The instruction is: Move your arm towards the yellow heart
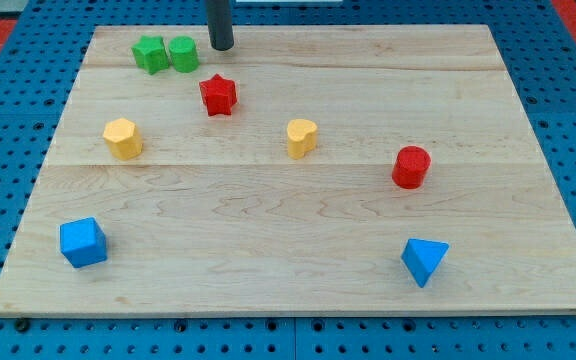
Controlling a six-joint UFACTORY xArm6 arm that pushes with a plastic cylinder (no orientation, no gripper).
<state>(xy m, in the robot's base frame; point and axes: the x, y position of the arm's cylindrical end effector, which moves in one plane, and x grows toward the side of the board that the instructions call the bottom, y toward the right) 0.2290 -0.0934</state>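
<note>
The yellow heart [302,137] lies near the middle of the wooden board [298,270]. My tip [222,46] touches the board near its top edge, up and to the left of the heart. It stands just right of a green cylinder-like block [183,54] and above a red star [218,95]. The red star lies between my tip and the heart, a little left of the straight line.
A green star-like block [150,54] touches the green cylinder's left side. A yellow hexagon [122,138] sits at the left, a red cylinder [410,167] at the right, a blue cube [83,242] at the bottom left, a blue triangle [424,261] at the bottom right.
</note>
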